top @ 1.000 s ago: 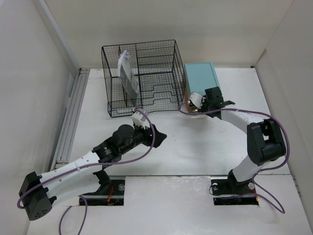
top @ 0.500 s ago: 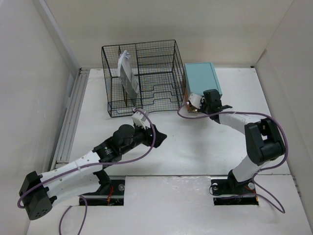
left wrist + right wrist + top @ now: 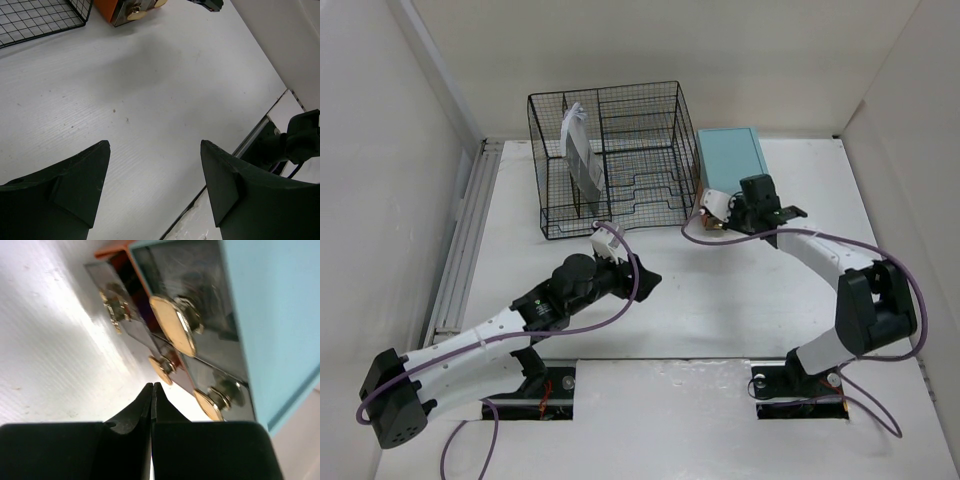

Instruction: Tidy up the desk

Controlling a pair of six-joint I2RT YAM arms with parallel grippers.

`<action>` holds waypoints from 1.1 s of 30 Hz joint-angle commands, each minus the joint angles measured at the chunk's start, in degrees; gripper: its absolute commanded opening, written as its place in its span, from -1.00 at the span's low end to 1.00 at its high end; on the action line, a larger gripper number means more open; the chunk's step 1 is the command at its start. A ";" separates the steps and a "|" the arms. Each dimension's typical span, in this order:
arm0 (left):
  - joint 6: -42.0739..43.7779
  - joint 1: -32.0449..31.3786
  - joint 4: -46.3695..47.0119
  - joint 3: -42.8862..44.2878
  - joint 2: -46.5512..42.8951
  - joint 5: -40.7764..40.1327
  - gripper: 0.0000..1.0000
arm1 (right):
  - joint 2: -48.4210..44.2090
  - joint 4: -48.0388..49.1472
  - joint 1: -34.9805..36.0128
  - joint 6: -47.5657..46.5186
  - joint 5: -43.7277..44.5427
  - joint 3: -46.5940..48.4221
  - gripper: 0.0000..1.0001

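**A:** Where is the desk (image 3: 720,310) relative to the teal drawer box (image 3: 731,157)?
**B:** Under the box and spread out from it on every side. A wire-mesh organizer (image 3: 610,150) is set just beside the box. A flat grey item (image 3: 582,160) is stood upright in it, on the side away from the box.

**A:** How is the desk expected to handle?
**B:** It is judged rigid, heavy and fixed. The top is matte, so fair friction is expected. No hold is to be taken on it; only what is stood on it gets moved.

**A:** Pincers?
**B:** The right pincer (image 3: 152,387) is seen with its fingers pressed together and nothing clamped. Its tips are held at the box's drawer face, just short of a small gold knob (image 3: 161,369). The left pincer (image 3: 154,150) is spread wide and empty, over bare desk well apart from the box, on the drawer-face side.

**A:** And the box?
**B:** It is judged light, so it is likely to be shoved along the desk if the face is pressed hard. The drawer fronts are shiny metal and the knobs are small and smooth, so slip is expected. A hold is best taken behind a knob's cap, on the stem. One drawer (image 3: 102,7) is seen slightly out, with its orange side exposed. Whether a push or a pull is intended cannot be told.
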 commanded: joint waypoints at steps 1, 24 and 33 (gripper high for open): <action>0.15 0.24 3.06 -0.76 -0.22 0.49 0.41 | 2.74 -7.41 0.50 -1.61 -7.15 3.56 -1.00; -0.38 0.24 2.53 -1.81 -1.80 0.49 0.41 | 15.41 10.94 8.85 6.12 17.17 3.48 -1.00; -0.38 0.24 2.53 -1.81 -1.80 0.49 0.41 | 15.41 17.10 9.91 6.65 21.75 1.72 -1.00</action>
